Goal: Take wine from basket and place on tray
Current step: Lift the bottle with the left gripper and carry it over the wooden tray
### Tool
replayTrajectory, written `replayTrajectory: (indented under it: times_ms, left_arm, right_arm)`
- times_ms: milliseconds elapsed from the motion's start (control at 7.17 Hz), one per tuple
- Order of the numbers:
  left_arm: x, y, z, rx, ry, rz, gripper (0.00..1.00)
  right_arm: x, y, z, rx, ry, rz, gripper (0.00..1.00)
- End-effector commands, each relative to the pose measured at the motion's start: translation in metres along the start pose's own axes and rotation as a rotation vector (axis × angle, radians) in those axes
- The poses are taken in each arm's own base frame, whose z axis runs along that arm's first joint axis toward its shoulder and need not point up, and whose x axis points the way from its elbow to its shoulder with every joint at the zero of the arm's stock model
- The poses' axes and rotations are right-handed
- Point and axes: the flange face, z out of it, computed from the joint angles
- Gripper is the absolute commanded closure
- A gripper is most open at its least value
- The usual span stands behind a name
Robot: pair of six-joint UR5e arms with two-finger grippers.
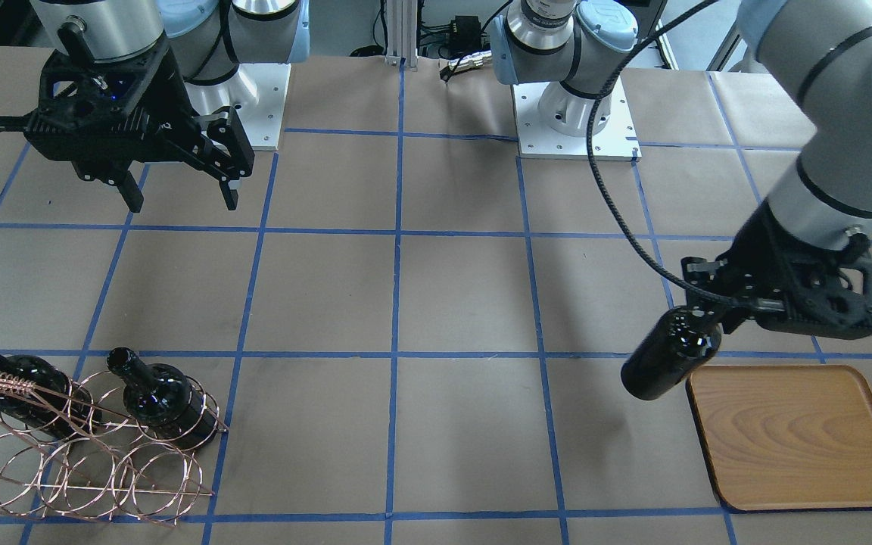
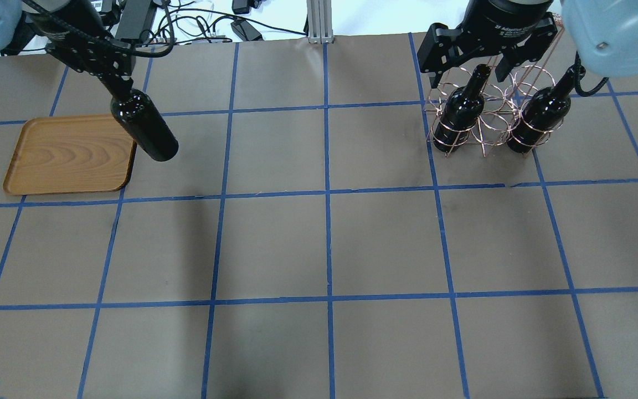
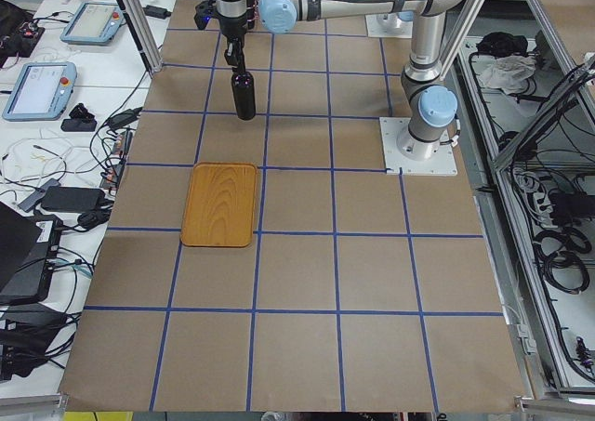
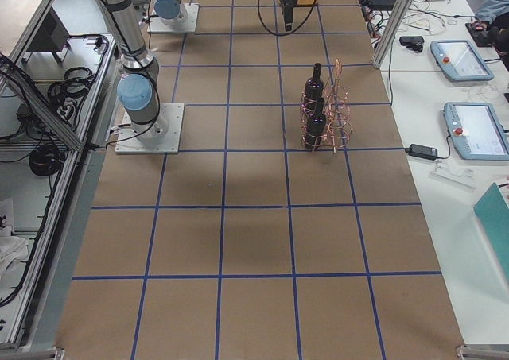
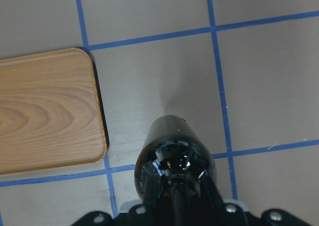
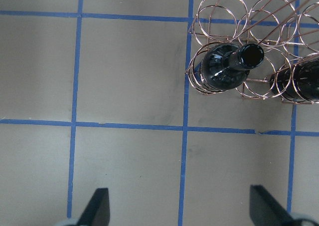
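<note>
My left gripper (image 1: 716, 316) is shut on the neck of a near-black wine bottle (image 1: 667, 357). The bottle hangs base-down above the table, just beside the inner edge of the wooden tray (image 1: 795, 435). In the left wrist view the bottle (image 5: 174, 156) is over bare table to the right of the tray (image 5: 45, 111). The copper wire basket (image 1: 88, 473) holds two more bottles, one (image 1: 163, 401) beside the other (image 1: 12, 382). My right gripper (image 1: 179, 195) is open and empty, raised above the table on the robot's side of the basket (image 6: 219, 6).
The tray (image 2: 70, 154) has nothing on it. The brown paper table carries a blue tape grid (image 2: 327, 194). Both arm bases (image 1: 576, 125) stand at the robot's edge. Cables and tablets (image 3: 42, 86) lie off the table on the operators' side.
</note>
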Motion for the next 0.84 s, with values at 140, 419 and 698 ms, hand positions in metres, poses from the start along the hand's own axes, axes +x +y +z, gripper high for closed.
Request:
replayTrajectory:
  times_ms: [140,419,698]
  left_arm:
    - [-0.103,0.002,0.003,0.019,-0.019,0.013,1.0]
    - [-0.129,0.0,0.013,0.028,-0.027,0.027,1.0]
    - [-0.18,0.003,0.03,0.02,-0.025,0.026,1.0]
  right_arm:
    - [0.0,0.0,0.0,-0.002,0.0,0.0,0.0]
    - [0.0,0.0,0.0,-0.002,0.002,0.0,0.0]
    - [0.0,0.0,0.0,-0.002,0.0,0.0,0.0]
